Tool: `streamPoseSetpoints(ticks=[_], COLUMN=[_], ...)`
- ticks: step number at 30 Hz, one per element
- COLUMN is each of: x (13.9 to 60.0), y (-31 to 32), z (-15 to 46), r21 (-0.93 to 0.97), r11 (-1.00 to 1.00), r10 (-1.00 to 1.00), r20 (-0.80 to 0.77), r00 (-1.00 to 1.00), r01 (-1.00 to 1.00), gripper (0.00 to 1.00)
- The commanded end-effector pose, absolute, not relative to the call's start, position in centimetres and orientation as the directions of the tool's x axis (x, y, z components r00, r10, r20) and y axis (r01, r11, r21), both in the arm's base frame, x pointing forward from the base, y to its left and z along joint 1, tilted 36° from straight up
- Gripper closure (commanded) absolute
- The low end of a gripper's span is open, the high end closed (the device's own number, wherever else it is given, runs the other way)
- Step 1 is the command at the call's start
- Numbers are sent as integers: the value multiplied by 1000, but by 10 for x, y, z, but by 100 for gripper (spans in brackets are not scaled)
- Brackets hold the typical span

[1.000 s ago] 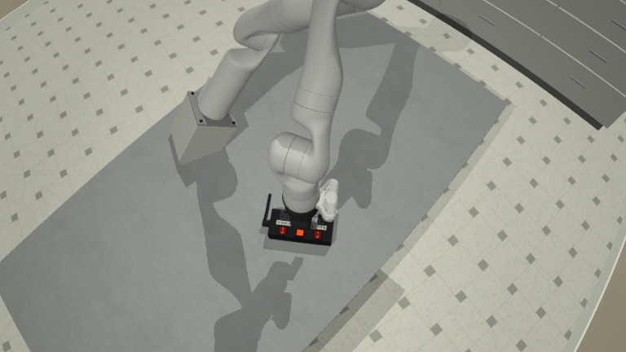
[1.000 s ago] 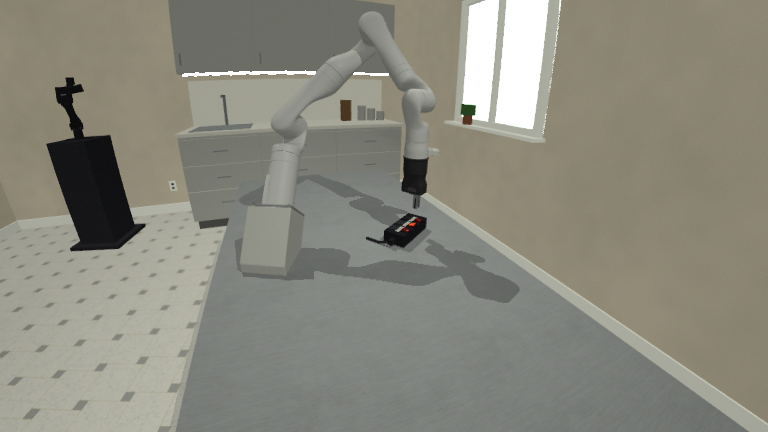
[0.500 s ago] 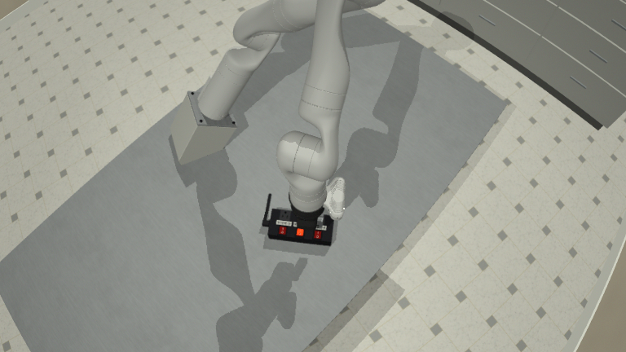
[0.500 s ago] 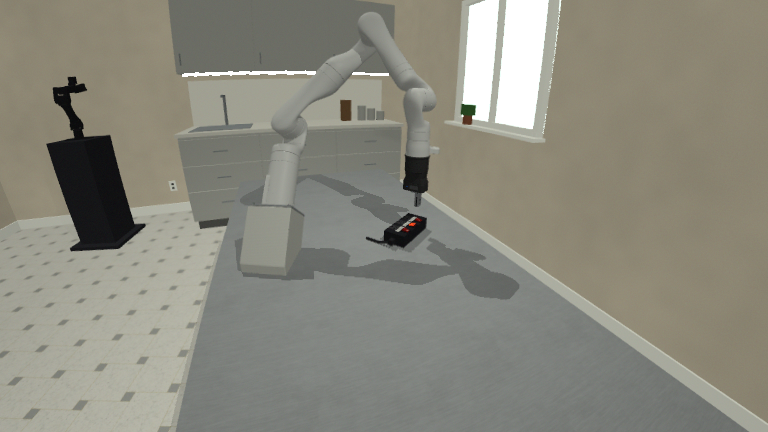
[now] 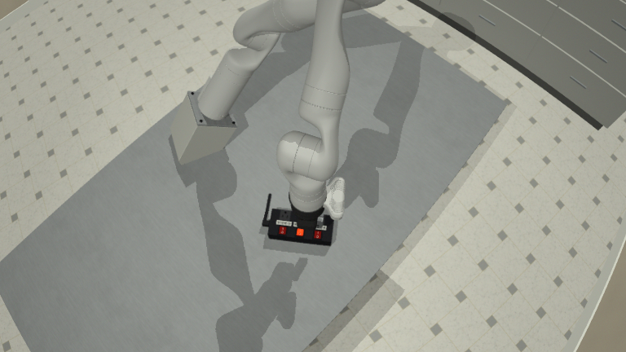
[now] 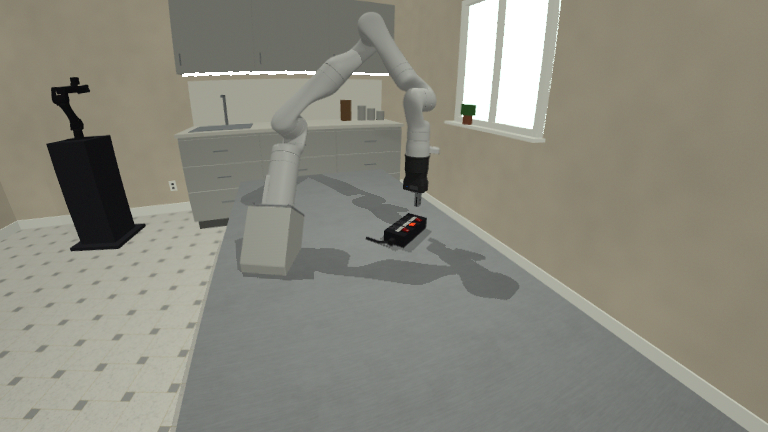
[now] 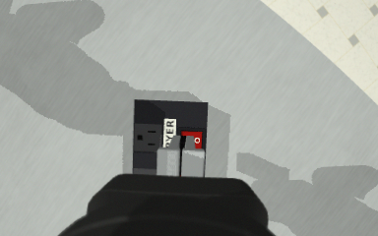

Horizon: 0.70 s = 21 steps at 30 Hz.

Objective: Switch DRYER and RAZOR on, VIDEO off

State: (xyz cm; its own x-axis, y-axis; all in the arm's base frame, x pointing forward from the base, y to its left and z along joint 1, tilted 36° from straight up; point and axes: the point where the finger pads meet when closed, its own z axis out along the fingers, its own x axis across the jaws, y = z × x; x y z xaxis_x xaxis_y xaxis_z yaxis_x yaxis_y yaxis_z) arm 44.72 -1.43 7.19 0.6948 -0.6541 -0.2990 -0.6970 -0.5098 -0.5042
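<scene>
The black power strip (image 5: 299, 237) (image 6: 406, 226) (image 7: 148, 110) lies flat, right way up, on the grey table (image 5: 138, 237) (image 6: 396, 348). The top view shows three switches: the VIDEO switch (image 5: 282, 229) dark red, the RAZOR switch (image 5: 300, 231) bright orange, the DRYER switch (image 5: 317, 234) (image 7: 196, 140) dark red. My gripper (image 6: 416, 199) (image 7: 183, 149) is shut with nothing between the fingers. It points straight down over the DRYER end of the strip, a little above it. In the wrist view the fingertips sit at the left edge of the DRYER switch. The RAZOR and VIDEO switches are hidden there.
The strip's black cable (image 5: 266, 209) sticks out at its VIDEO end. The arm's base block (image 5: 203, 131) (image 6: 270, 237) stands on the table behind the strip. The table's edge (image 6: 509, 257) runs close along the wall. A black pedestal (image 6: 90, 189) stands on the floor.
</scene>
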Motion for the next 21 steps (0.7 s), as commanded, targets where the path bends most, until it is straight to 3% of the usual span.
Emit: streamPoseSetpoints(ticks=[1,21], x=[448,448], y=[-15,-12], z=[72,69], r21=[-505,-505], r11=[-509,-509], r10=[-655,-655], r20=[-298,-298], r00=[694,694], r01=[-697,-697], gripper=[100,100])
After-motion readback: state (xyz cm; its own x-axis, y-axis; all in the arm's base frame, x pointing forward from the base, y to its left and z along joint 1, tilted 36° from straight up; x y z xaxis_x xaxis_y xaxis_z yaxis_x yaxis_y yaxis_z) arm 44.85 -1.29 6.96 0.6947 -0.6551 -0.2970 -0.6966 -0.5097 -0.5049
